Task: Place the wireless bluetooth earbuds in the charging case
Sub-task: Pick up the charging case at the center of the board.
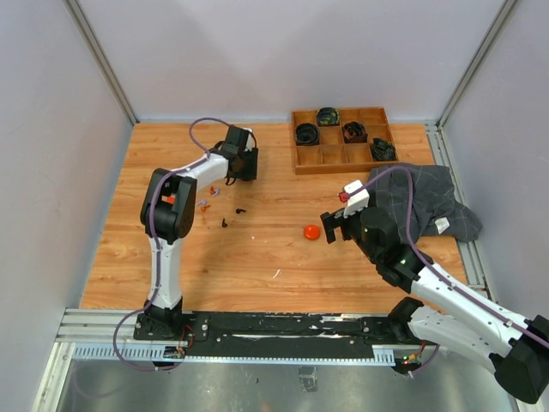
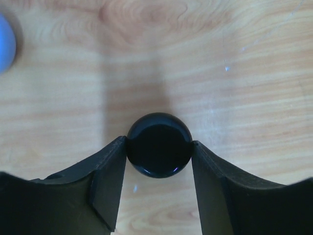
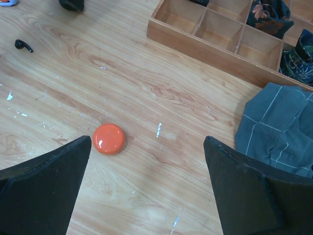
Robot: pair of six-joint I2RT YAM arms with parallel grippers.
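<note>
Two black earbuds [image 1: 239, 210] are seen lying on the table [image 1: 257, 266] to the left of the orange case [image 1: 311, 231], well apart from it. Tiny orange-red and lilac pieces [image 1: 203, 203] lie farther left of that case. In the right wrist view one black earbud [image 3: 23, 45] is shown glossy and bean-like with a short stem. Its long axis runs nearly crosswise, bulb to the left and stem to the right. The right gripper [image 3: 146, 142] is held spread wide just beside the orange case. Far to the left of and beyond that case, the left gripper [image 2: 159, 142] is pinched on a glossy black round case [image 2: 159, 147], one finger touching each side.
</note>
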